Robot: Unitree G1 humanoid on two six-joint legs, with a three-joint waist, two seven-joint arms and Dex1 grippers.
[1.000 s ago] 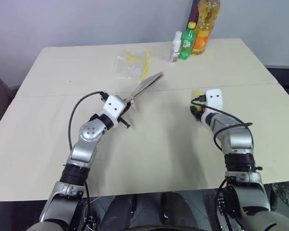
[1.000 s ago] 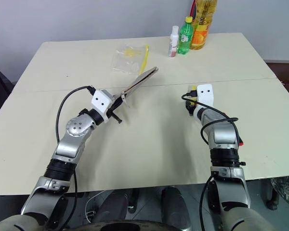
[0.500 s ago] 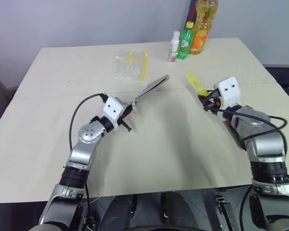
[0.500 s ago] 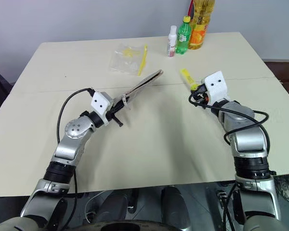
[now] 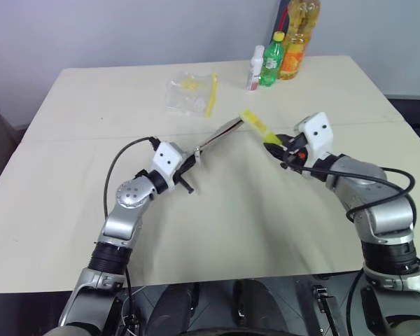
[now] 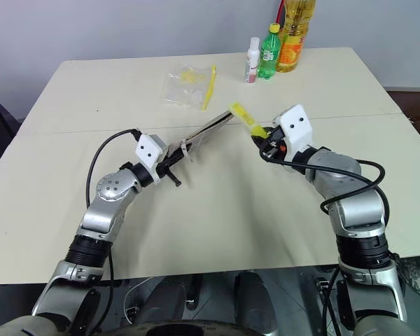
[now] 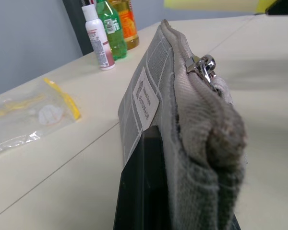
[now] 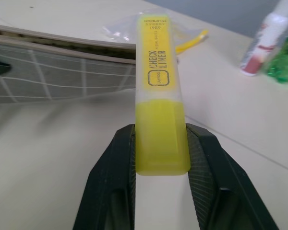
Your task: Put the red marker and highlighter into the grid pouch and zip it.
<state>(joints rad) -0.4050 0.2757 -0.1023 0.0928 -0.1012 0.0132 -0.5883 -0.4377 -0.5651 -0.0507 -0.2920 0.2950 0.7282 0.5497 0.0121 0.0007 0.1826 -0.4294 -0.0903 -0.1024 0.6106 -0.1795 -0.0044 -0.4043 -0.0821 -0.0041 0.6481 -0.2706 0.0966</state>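
My left gripper point(image 5: 188, 155) is shut on the near end of the grid pouch point(image 5: 221, 132), a grey fabric pouch with white grid lines. It holds the pouch off the table, edge-on, with the zipper pull point(image 7: 203, 67) on the upper edge. My right gripper point(image 5: 279, 144) is shut on the highlighter point(image 5: 255, 125), a stubby yellow pen point(image 8: 159, 96) clamped between the two black fingers. The pen's free end points at the pouch's far end and hangs just beside it. The red marker is out of view.
A clear plastic bag with a yellow strip point(image 5: 190, 94) lies at the back of the beige table point(image 5: 91, 210). A white spray bottle point(image 5: 255, 68), a green bottle point(image 5: 271, 59) and an orange oil bottle point(image 5: 295, 42) stand at the far edge.
My right gripper has risen from the table with the highlighter and swung left to the pouch's far end. The left gripper and pouch have stayed almost still.
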